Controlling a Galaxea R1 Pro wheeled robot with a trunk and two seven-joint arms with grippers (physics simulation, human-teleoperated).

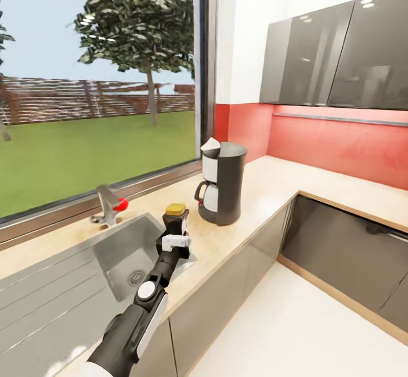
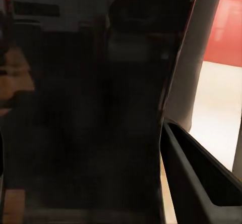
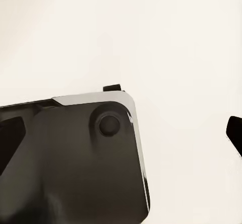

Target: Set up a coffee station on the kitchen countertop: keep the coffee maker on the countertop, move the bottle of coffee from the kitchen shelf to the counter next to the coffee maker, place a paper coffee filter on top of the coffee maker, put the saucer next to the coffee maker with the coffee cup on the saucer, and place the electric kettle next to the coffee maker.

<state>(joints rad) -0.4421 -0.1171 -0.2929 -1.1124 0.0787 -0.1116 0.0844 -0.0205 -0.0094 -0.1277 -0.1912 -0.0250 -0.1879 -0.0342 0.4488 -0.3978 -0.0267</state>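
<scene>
Head view shows the left gripper (image 1: 177,235) closed around the bottle of coffee (image 1: 176,218), which is held upright at the edge of the sink (image 1: 122,255), near the coffee maker (image 1: 222,183) that stands on the counter (image 1: 272,181). The step in hand seems to be placing the jar beside the machine. To do it well, the arm should carry the jar toward the coffee maker, keep it upright, lower it until the base lies flat on the wood, and let go only then, with a small gap so the machine is not pushed. The left wrist view is almost all dark; it is probably the jar very close to the lens. The right gripper is open and empty.
</scene>
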